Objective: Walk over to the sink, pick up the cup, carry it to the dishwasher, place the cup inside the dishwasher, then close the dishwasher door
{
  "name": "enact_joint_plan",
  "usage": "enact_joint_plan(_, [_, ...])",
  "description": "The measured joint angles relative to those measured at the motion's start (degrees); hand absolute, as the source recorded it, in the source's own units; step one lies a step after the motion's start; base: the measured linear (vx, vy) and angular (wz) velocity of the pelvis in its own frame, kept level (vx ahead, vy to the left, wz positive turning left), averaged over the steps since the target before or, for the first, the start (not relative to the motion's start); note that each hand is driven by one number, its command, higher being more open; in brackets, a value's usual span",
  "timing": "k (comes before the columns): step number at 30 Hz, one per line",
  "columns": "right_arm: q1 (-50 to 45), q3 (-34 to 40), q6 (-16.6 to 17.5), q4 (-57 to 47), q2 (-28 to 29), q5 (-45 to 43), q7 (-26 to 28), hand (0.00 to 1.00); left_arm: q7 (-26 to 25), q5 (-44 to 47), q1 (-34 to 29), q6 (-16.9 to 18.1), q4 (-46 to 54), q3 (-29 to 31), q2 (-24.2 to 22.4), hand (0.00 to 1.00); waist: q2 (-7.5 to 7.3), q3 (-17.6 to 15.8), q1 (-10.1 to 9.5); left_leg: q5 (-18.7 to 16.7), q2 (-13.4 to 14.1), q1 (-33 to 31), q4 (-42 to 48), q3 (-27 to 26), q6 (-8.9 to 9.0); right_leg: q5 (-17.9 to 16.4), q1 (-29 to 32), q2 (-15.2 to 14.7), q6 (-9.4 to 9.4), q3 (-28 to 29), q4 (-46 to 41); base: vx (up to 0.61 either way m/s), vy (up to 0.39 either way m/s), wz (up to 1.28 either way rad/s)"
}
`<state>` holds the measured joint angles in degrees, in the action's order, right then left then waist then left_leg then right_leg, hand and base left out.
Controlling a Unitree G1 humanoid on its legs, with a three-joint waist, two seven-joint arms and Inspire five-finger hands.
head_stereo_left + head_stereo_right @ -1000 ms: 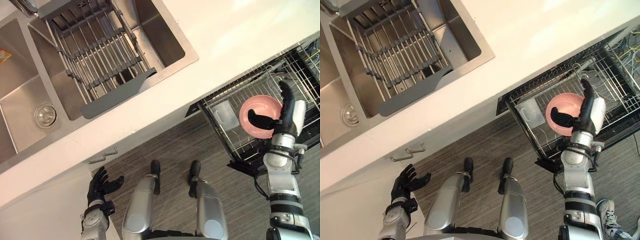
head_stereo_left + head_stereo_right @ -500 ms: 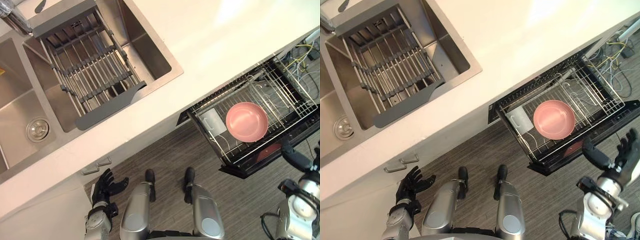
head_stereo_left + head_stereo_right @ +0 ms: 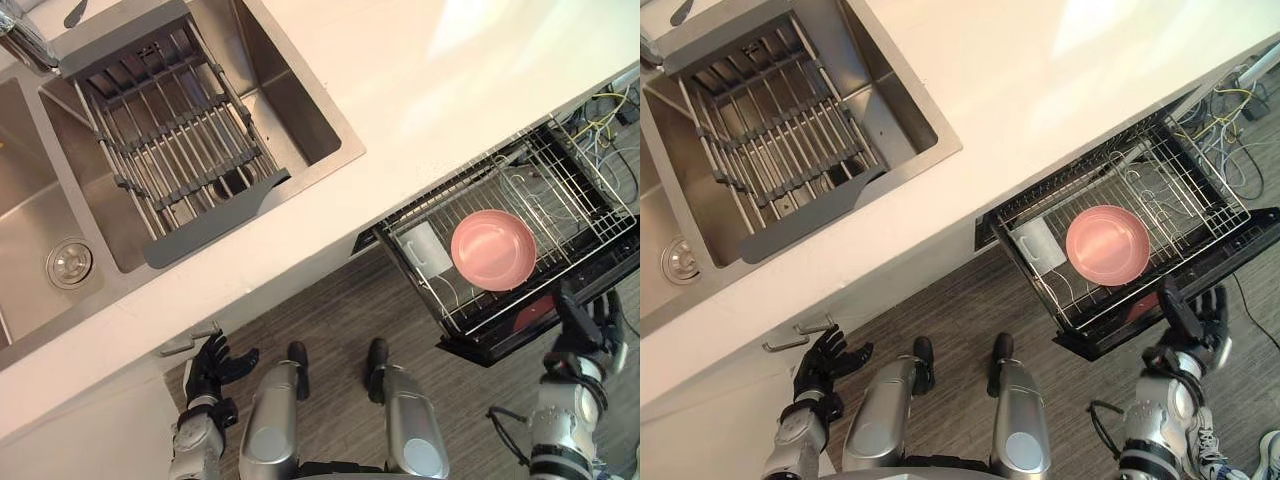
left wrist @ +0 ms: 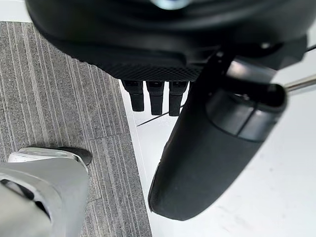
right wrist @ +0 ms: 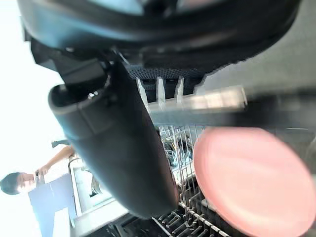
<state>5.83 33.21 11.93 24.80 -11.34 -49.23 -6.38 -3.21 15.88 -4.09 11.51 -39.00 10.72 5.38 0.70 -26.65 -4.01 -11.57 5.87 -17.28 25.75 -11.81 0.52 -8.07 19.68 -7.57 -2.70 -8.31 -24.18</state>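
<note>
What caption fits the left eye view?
Pink bowl lies in the pulled-out dishwasher rack, with the right hand open near its front edge.

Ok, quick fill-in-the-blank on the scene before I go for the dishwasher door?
The pink bowl lies in the dishwasher's wire ____.
The dishwasher door is ____.
The grey drainer sits inside the ____.
The left hand hangs low by the cabinet, its fingers ____.
Missing words: rack; open; sink; open.
</note>
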Motion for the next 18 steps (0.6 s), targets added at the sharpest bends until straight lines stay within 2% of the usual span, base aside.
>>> enact_joint_plan(2, [0.53, -1.20, 0.37, -0.01, -0.32, -3.26, 0.27, 0.90, 0.16, 0.00, 0.01, -0.01, 0.00, -0.06, 0.00, 0.90, 0.04, 0.02, 0.06, 0.00, -0.02, -0.12, -0.15, -0.06, 0.00, 0.00, 0.24, 0.00, 0.00, 0.12, -0.03, 0.00, -0.001, -0.02])
enact_joint_plan(7, [3.68, -7.46, 4.18, -0.13, -0.35, -16.65, 0.40, 0.90, 0.99, 0.51, 0.03, -0.04, 0.01, -2.24, 0.08, 0.90, 0.76, 0.42, 0.08, 0.80, -0.34, 0.29, -1.80, 0.12, 0.33, 0.05, 0.47, 0.00, 0.06, 0.15, 0.18, 0.00, 0.000, 0.00])
enact_joint_plan(10, [6.47, -11.36, 5.68, -0.31, -0.28, -20.25, 0.43, 0.90, 1.06, 0.51, 0.03, -0.04, -0.01, -2.41, 0.08, 0.90, 1.10, 0.51, 0.09, 1.92, -0.56, 0.51, -3.24, 0.65, 0.65, 0.32, 0.44, 0.06, 0.42, -0.21, 0.80, 0.01, -0.046, 0.06])
enact_joint_plan(15, [14.29, -19.23, 7.91, -2.23, 0.06, -26.19, 1.78, 0.90, 0.98, 0.51, 0.08, -0.04, -0.26, -2.39, 0.11, 0.90, 2.82, 0.53, -0.06, 5.06, -0.98, 0.56, -6.67, 3.65, 1.46, 1.28, -0.50, 0.20, 1.24, -2.92, 2.98, 0.00, -0.070, 0.25])
enact_joint_plan(17, [17.96, -21.94, 7.40, -2.83, 0.03, -28.51, 2.36, 0.90, 0.99, 0.50, 0.35, -0.04, -0.24, -2.43, 0.09, 0.90, 3.50, 0.51, -1.19, 6.14, -0.95, 0.69, -7.84, 4.46, 1.74, 1.64, -0.68, 0.46, 1.69, -3.53, 3.54, -0.03, -0.065, 0.20])
enact_joint_plan(18, [19.52, -23.85, 7.27, -2.71, -0.35, -29.22, 2.38, 0.90, 0.99, 0.49, 0.84, -0.04, -0.24, -2.51, 0.08, 0.90, 4.38, 0.43, -2.19, 6.72, -0.94, 0.24, -8.41, 5.64, 1.94, 1.79, -0.69, 0.58, 1.92, -4.53, 3.88, -0.03, -0.055, 0.26])
